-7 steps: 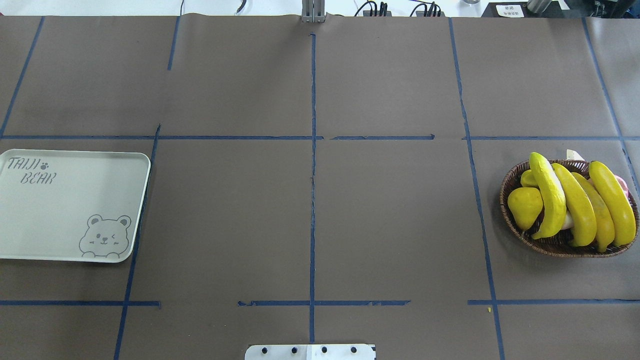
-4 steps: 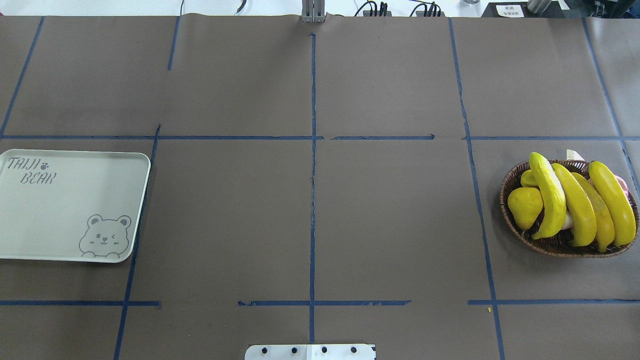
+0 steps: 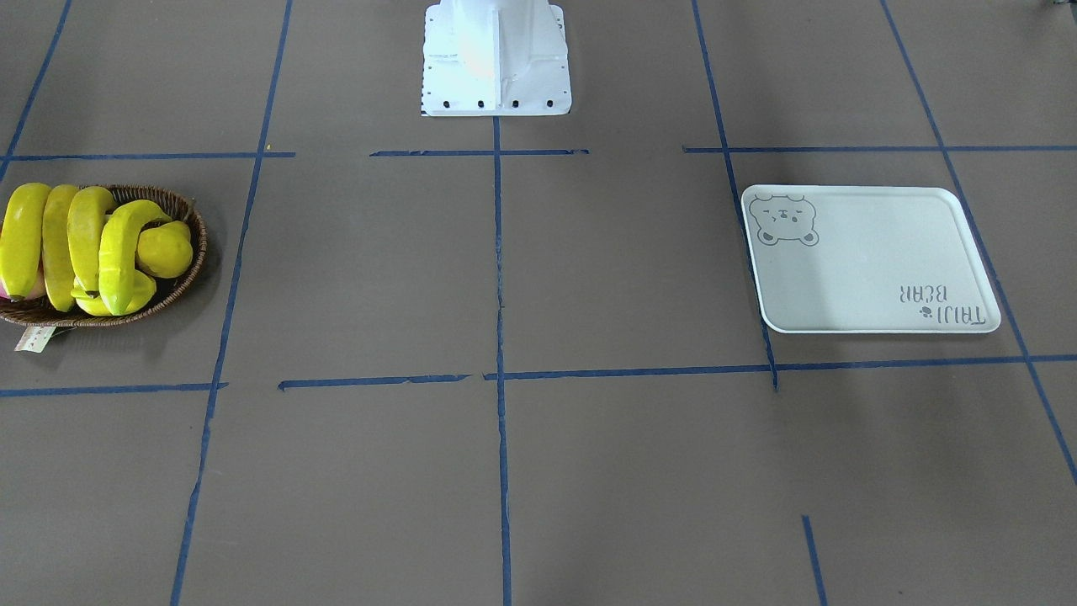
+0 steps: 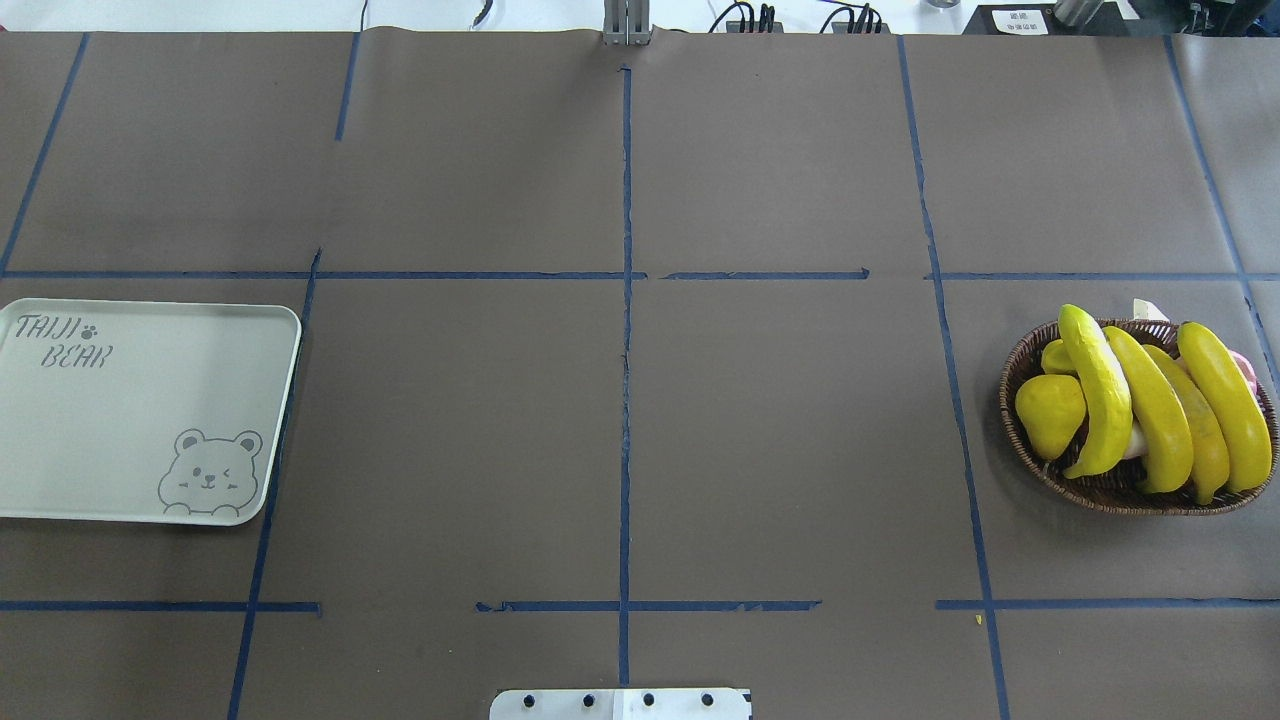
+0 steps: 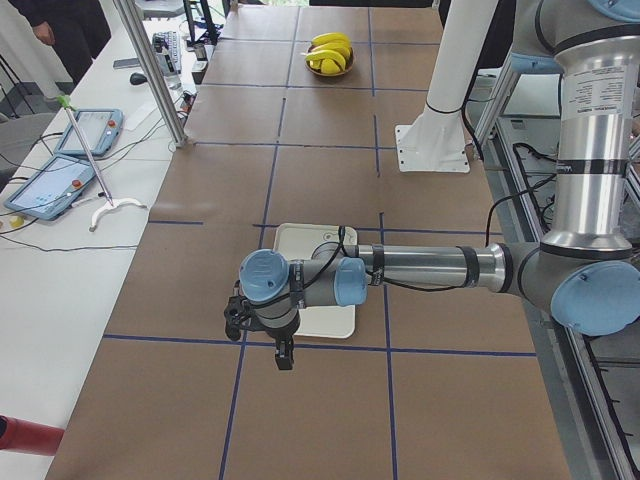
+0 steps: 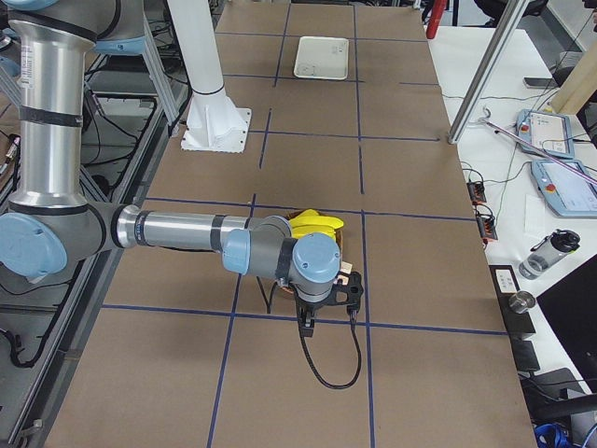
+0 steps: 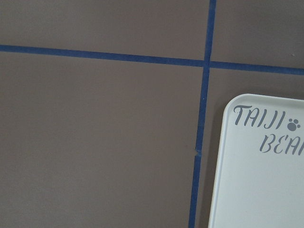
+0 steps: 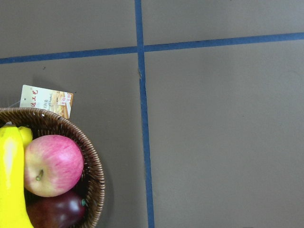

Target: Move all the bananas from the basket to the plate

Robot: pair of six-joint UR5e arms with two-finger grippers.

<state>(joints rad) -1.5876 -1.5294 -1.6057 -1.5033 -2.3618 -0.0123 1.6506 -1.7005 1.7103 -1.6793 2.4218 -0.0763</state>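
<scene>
Bananas point(image 4: 1155, 410): in basket point(image 4: 1110, 497); judged light, stiff, smooth; to be gripped mid-length.
Left gripper point(image 5: 268, 343), right gripper point(image 6: 328, 308): opening cannot be told.

I see a table point(image 4: 450, 420) covered in brown paper, gridded with blue tape point(image 4: 626, 400). A white bench point(image 5: 50, 290) runs alongside, carrying two tablets point(image 5: 55, 187); a metal post point(image 5: 150, 70) rises at its edge.

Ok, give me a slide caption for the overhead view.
Four bananas lie heaped beside a yellow pear in the wicker basket at right; the bear-print plate sits bare at left.
</scene>
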